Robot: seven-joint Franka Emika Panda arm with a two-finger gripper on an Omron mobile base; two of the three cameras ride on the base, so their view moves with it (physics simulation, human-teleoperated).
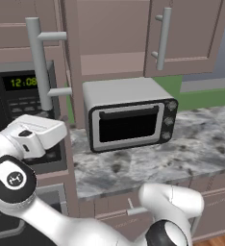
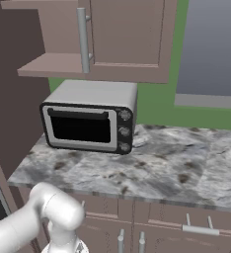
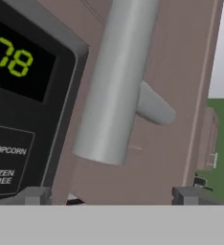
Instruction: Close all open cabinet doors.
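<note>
One cabinet door [image 1: 68, 62] is swung out edge-on, just ahead of the pincer [image 3: 111, 198], whose tips sit wide apart below its bar handle [image 3: 116, 81]. My guess: it's lined up to push the door shut beside the microwave [image 3: 23, 95].

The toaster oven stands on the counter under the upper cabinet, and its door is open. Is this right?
Not quite. The toaster oven does stand on the counter under the upper cabinet, but its dark glass door is shut, flat against the front. The right base view shows this plainly, and the left base view agrees.
</note>
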